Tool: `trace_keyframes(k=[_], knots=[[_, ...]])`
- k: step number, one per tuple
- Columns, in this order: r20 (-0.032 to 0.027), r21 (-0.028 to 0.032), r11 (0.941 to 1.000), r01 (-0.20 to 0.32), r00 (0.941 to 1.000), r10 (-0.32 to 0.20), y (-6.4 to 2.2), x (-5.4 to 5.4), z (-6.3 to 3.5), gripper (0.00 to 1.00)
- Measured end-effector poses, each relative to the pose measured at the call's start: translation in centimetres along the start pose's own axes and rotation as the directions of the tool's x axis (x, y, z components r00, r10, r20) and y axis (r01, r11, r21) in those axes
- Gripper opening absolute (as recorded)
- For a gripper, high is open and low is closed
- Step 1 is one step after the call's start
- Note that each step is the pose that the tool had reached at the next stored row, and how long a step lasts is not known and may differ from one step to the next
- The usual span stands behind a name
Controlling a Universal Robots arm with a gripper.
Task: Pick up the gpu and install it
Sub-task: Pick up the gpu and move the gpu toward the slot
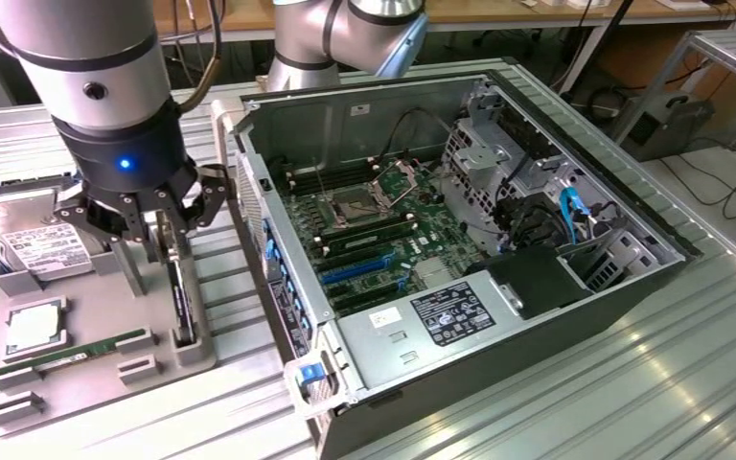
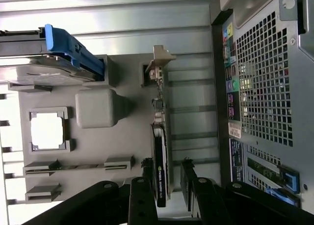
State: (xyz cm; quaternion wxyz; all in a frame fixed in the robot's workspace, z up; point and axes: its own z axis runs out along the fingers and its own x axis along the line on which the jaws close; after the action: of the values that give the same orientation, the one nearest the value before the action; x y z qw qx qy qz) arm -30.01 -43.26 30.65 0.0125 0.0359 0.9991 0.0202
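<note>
Since the gpu (image 1: 184,305) stands on edge in a slot of the grey holder (image 1: 100,287), its top edge is free to pinch. The tool (image 1: 170,240) is released and straddles the card, fingers (image 2: 146,186) on either side. The hard drive (image 1: 34,244), CPU (image 1: 35,326) and RAM stick (image 1: 74,353) sit in separate pockets. The open PC case (image 1: 471,240) stands just beside on the bench (image 1: 573,402); its near wall looks like the closest obstacle.

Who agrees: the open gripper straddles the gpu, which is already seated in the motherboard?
Wrong place. The gpu stands on edge in the grey holder tray outside the case, as the wrist view shows; the open gripper does straddle it.
</note>
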Motion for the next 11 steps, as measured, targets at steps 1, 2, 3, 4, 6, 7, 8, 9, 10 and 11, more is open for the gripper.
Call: trace_keyframes(k=[1, 2, 3, 4, 6, 7, 8, 9, 10, 11], knots=[[0.0001, -0.0001, 1.0, 0.0, 1.0, 0.0, -0.03, 0.0, 0.19, 0.36], [0.0, 0.0, 1.0, 0.0, 1.0, 0.0, -0.06, 0.0, 0.37, 0.36], [0.0, 0.0, 1.0, 0.0, 1.0, 0.0, -0.09, 0.0, 0.55, 0.36], [0.0, 0.0001, 1.0, 0.0, 1.0, 0.0, -0.12, 0.0, 0.73, 0.36], [0.0001, 0.0, 1.0, 0.0, 1.0, 0.0, -0.14, 0.0, 1.11, 0.36], [0.0, 0.0, 1.0, 0.0, 1.0, 0.0, -0.16, 0.0, 1.37, 0.36], [0.0, 0.0001, 1.0, -0.001, 1.0, 0.001, -0.17, 0.0, 1.6, 0.36], [0.0, 0.0001, 1.0, -0.001, 1.0, 0.001, -0.17, 0.0, 1.82, 0.36], [0.0, 0.0001, 1.0, -0.001, 1.0, 0.001, -0.18, 0.0, 2.01, 0.36], [-0.0001, 0.0001, 1.0, -0.002, 1.0, 0.002, -0.19, 0.0, 2.24, 0.36]])
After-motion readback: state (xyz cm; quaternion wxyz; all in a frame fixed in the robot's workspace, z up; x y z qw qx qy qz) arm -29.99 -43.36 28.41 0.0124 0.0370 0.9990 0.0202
